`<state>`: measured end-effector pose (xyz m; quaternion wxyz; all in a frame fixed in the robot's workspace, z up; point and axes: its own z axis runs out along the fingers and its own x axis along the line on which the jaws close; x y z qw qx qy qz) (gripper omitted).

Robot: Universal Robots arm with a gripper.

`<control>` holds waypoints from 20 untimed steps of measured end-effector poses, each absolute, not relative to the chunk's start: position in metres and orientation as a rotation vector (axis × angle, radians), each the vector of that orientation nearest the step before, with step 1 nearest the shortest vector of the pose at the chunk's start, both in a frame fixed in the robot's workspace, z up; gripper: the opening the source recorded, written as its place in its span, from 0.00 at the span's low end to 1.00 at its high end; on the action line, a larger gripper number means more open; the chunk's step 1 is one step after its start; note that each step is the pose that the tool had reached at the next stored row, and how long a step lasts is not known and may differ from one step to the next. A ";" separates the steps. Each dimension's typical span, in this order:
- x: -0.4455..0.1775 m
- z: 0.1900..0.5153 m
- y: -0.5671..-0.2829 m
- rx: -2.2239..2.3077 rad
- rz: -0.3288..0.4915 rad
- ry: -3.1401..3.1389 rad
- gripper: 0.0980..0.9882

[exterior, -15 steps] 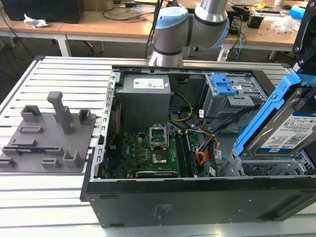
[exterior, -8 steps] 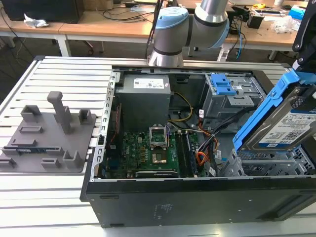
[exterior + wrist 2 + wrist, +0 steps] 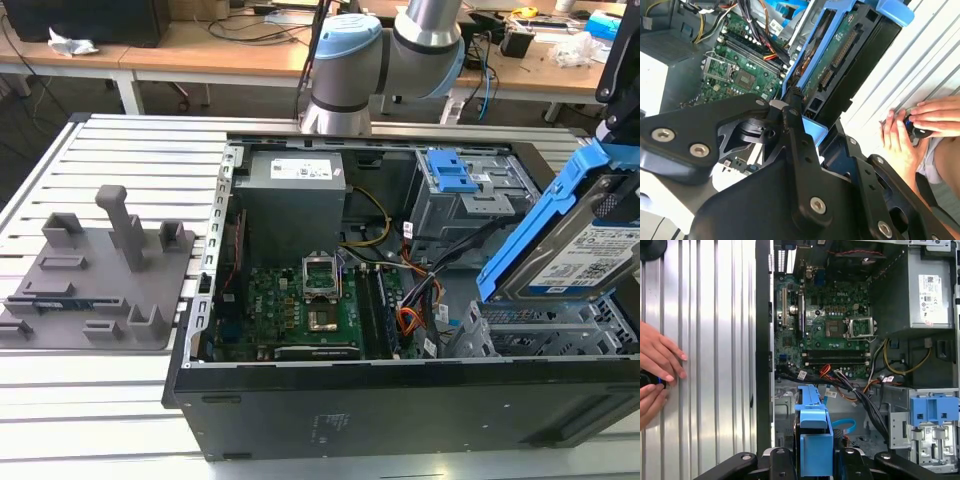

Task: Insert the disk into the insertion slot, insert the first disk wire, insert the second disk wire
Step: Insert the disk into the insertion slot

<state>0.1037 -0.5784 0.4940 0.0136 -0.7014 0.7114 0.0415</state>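
Open computer case [image 3: 380,410] lying on the ribbed metal bench [image 3: 110,145]. The jaws are closed on one end of the disk [image 3: 585,255], clamping its blue caddy, as both wrist views show. The disk hangs steeply tilted at the exterior view's right, its lower end just above the insertion slot [image 3: 545,335] and not yet inside it. The first disk wire [image 3: 410,320] lies loose beside the motherboard [image 3: 300,300]. The second disk wire [image 3: 847,425] loops on the case floor near the caddy. A person's hands [image 3: 655,372] rest on the bench outside the case.
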 end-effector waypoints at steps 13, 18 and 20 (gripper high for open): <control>0.104 0.494 -0.578 -2.172 0.096 2.201 0.30; 0.105 0.494 -0.578 -2.172 0.096 2.201 0.30; 0.107 0.494 -0.578 -2.170 0.096 2.202 0.30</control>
